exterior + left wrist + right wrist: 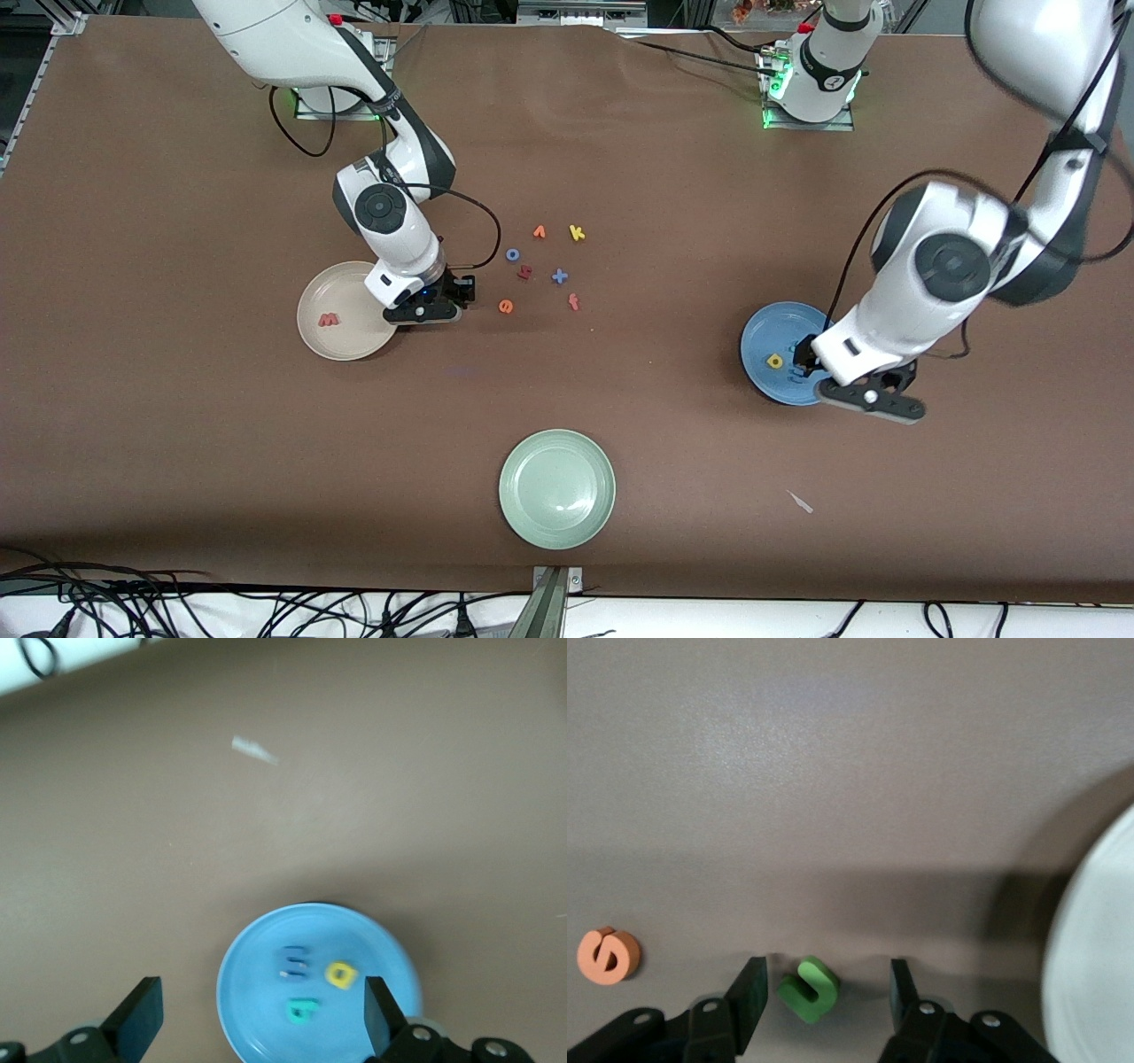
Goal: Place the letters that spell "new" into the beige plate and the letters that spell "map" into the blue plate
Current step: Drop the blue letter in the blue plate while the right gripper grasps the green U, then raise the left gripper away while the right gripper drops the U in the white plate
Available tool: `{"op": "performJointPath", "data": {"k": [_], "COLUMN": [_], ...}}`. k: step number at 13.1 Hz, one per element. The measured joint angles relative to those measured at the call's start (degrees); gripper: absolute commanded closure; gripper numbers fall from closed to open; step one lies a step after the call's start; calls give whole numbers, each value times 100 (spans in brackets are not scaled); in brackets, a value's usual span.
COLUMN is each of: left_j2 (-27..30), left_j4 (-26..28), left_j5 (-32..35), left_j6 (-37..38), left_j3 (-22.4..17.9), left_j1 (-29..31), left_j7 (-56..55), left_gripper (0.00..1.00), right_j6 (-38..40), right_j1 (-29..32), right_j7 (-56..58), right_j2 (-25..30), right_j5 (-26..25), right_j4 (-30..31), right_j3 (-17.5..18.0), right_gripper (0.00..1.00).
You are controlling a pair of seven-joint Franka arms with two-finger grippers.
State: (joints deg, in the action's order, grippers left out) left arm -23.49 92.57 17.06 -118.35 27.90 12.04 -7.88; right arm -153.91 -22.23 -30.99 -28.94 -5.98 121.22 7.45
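Note:
The beige plate [347,341] holds the pinkish-red w [329,320]. Beside it, my right gripper [423,312] hangs low over the table, open. The green n [808,989] lies on the table between the fingers of the right gripper [825,999], touching neither. The orange e [506,306] lies a short way off toward the left arm's end, and it also shows in the right wrist view as the orange e [608,954]. My left gripper [261,1019] is open above the blue plate [257,1028], which holds the blue m [294,961], the yellow letter [340,974] and the teal letter [300,1011].
Loose letters lie mid-table: orange v [539,232], yellow k [577,233], blue o [512,254], dark red r [524,272], blue x [559,276], red f [574,302]. A pale green plate [557,488] sits near the front edge. A white scrap [801,501] lies nearer the camera than the blue plate [762,332].

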Motion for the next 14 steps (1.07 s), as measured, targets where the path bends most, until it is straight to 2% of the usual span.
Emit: {"op": "performJointPath", "data": {"k": [1, 3, 5, 6, 9, 11, 12, 14], "left_j2": [333, 823, 1181, 1379, 1963, 2192, 2232, 2220], "left_j4": [-17, -24, -10, 23, 125, 219, 253, 345], "left_j5": [-394, -735, -812, -933, -1457, -1502, -1517, -1517], "left_j6": [182, 763, 1052, 1216, 1601, 1603, 1603, 1603], "left_j3": [-34, -98, -159, -417, -1726, -2662, -2958, -3094], "left_j1": [3, 9, -80, -342, -1343, -1902, -2045, -2054], "left_j7": [4, 4, 7, 2, 140, 323, 398, 423], "left_gripper": [0, 0, 0, 0, 0, 0, 0, 0], "right_j6": [-34, -53, -54, -51, 80, 865, 1350, 2001], "right_j1": [-10, -26, -27, -26, -31, -16, 17, 180], "right_j7": [-4, -6, -8, -9, 34, 320, 652, 1589], "right_j2": [-16, -32, -28, -17, 57, 321, 497, 835], "right_j5": [0, 0, 0, 0, -4, -17, -18, -19], "right_j4": [2, 8, 11, 13, -21, -249, -417, -580], "right_j3": [0, 0, -3, -5, -5, -81, -173, -466], "right_gripper": [52, 70, 75, 76, 76, 76, 76, 74]}}
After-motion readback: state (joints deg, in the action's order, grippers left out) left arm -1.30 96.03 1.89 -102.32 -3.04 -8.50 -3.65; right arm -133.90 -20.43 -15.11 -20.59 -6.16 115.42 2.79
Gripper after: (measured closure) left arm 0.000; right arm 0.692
